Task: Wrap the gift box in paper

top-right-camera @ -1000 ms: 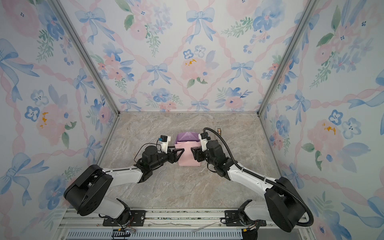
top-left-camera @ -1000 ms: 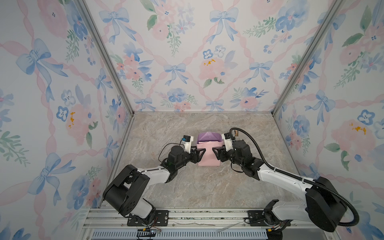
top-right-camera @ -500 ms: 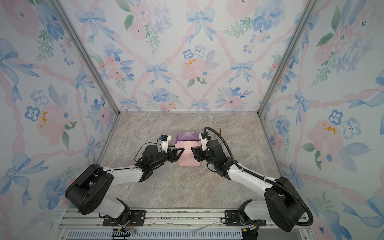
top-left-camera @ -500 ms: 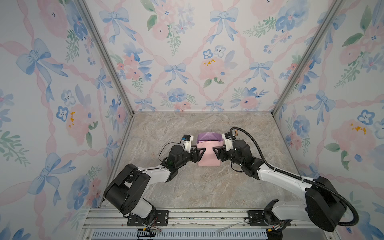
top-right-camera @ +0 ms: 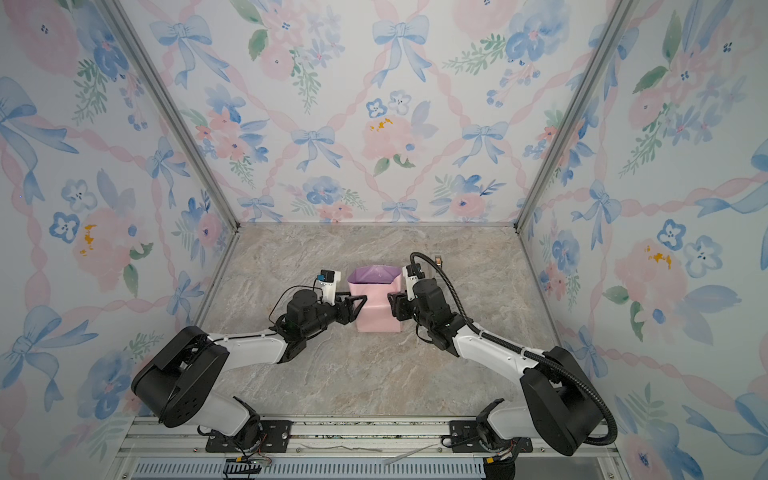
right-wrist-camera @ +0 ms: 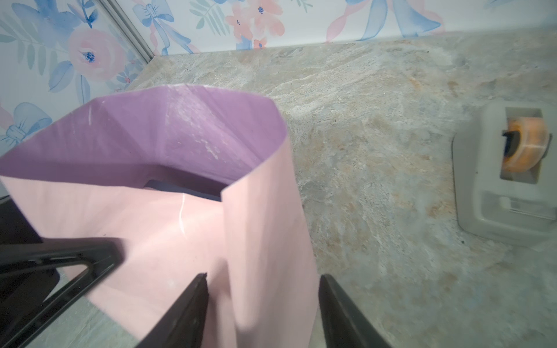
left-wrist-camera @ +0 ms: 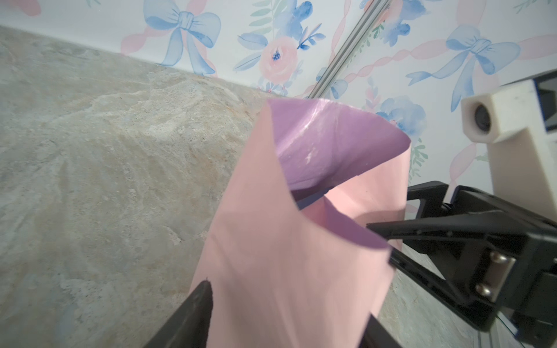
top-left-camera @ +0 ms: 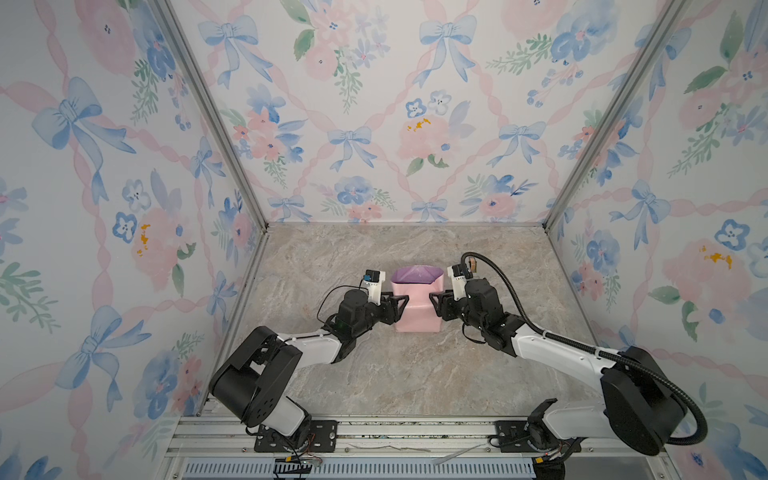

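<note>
Bench (top-left-camera: 374,374), marbled, bearing the paper (top-left-camera: 415,309), which stands as an open-topped sleeve, pink outside and lilac within, with no tape visible, and is liable to spring open or slump if one side is let go first. Left gripper (top-left-camera: 402,305) and right gripper (top-left-camera: 434,302), one at each side wall of the sleeve, jaws apart with a fold of paper between them, though whether they pinch it cannot be told; a hard squeeze or outward pull could crease or tear the sheet. Gift box (right-wrist-camera: 180,188), a dark sliver low inside the sleeve, could slide off-centre if the sleeve is dragged
</note>
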{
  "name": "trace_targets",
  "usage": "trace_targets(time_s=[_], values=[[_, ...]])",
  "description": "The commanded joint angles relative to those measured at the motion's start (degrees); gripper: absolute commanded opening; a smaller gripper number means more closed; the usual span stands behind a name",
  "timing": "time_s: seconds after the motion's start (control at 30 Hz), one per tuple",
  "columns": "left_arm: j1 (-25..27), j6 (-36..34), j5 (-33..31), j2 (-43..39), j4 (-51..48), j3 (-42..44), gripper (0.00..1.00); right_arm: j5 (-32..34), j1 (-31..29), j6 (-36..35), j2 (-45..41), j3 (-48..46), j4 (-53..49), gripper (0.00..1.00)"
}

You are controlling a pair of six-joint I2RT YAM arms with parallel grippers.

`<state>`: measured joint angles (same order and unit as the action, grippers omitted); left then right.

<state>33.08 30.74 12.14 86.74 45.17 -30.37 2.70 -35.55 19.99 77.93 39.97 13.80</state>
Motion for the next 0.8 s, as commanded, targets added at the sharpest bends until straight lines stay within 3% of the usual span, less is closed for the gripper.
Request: trace_targets(time_s=[0.0, 0.3, 0.77], values=[[-0.5, 0.2, -3.0, -1.7, -5.3, -1.3, 0.64, 3.2, 0.5, 1.1, 0.2, -0.4, -2.0, 0.60], [0.1, -0.6, -6.7, -3.5, -14.4, -2.4, 0.63, 6.6, -1.9, 1.3, 0.4, -1.1, -6.4, 0.60], [3.4, -0.7, -13.2, -5.9, -24.2, -1.1, 0.63, 13.1, -5.1, 8.4, -1.0, -6.7, -13.3, 0.60]])
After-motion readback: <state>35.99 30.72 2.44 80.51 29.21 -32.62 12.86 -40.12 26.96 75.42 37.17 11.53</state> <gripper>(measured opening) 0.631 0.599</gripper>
